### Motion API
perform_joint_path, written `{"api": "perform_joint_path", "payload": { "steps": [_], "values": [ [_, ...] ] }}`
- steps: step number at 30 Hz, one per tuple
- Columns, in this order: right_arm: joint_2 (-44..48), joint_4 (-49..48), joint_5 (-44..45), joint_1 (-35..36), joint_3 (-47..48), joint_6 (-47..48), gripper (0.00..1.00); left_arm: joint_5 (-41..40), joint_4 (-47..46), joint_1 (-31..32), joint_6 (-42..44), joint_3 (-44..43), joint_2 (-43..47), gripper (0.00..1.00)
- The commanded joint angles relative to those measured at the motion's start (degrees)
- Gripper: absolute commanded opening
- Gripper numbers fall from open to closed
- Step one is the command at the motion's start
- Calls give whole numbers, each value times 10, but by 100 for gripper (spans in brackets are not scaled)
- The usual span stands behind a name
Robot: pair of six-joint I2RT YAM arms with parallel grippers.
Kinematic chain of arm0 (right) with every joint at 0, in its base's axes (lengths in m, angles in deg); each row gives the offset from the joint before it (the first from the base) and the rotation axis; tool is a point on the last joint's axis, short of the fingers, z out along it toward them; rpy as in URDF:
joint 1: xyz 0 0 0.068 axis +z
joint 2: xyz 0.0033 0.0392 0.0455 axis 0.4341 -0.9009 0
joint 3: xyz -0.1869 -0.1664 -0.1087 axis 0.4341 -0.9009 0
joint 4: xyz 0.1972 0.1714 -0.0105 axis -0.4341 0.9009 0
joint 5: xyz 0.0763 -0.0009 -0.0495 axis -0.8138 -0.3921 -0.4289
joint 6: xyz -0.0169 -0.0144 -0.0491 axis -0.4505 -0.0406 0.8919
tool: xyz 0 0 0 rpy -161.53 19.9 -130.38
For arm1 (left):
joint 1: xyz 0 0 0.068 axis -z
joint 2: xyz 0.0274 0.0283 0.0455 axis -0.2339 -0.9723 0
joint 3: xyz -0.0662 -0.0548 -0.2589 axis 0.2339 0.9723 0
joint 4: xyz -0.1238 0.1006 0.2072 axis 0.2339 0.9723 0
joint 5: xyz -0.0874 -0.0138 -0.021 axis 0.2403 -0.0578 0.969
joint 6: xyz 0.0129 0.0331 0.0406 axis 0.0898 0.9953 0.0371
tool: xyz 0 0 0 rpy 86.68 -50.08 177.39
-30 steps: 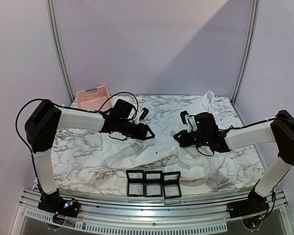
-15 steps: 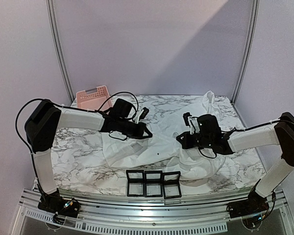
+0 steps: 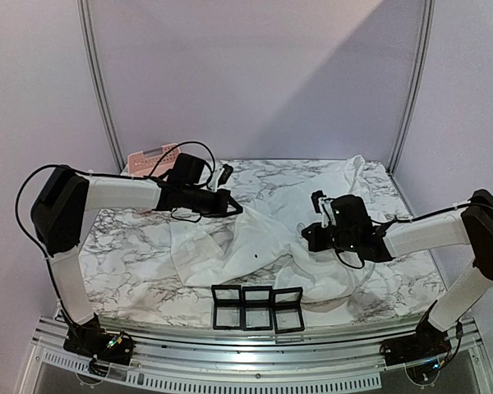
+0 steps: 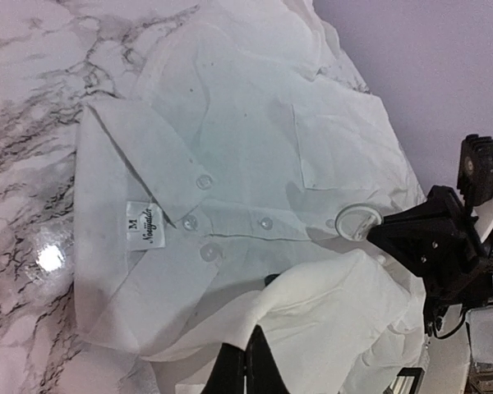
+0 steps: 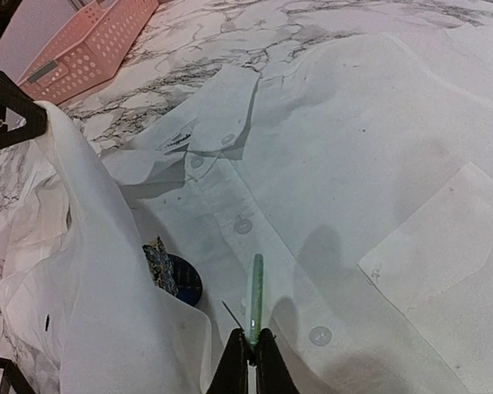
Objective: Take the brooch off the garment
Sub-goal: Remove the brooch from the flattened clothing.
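Note:
The white garment (image 3: 263, 215) lies wrinkled across the marble table, with its collar, label and button placket (image 4: 230, 222) showing. My left gripper (image 4: 251, 341) is shut on a fold of the garment (image 4: 345, 312) and holds it up off the shirt front. My right gripper (image 5: 251, 336) is shut on a thin round pale-green brooch (image 5: 255, 287), seen edge-on, standing on the placket with a fine pin beside it. In the left wrist view this brooch (image 4: 355, 222) shows as a pale ring. A dark blue round piece (image 5: 174, 277) peeks out from under the lifted fold.
A pink basket (image 3: 152, 158) stands at the table's back left, behind my left arm. A black three-compartment tray (image 3: 257, 307) sits at the near edge, on the garment's hem. Bare marble (image 3: 127, 246) shows to the left of the shirt.
My left gripper has shut on the fabric and drawn back and left, pulling the fold up with it. My right gripper stays shut and has shifted slightly right.

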Motion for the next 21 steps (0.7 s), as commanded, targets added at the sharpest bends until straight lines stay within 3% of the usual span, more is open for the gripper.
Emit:
{"api": "perform_joint_path", "payload": {
  "steps": [1,7,14,17,21],
  "values": [
    [13,15,27,1,-8,2,0,4,-6,-9,-2,-1,15,0],
    [33,22,33,1,-7,-5,0,-10,6,-10,8,-3,21,2],
    [95,30,36,1,-5,-7,0,-105,24,-10,75,21,101,45],
    [126,13,-12,-4,-13,3,0,-127,2,-10,112,50,161,53],
    [171,-49,-162,-16,-36,11,0,-108,-46,-10,133,85,233,61]
  ]
}}
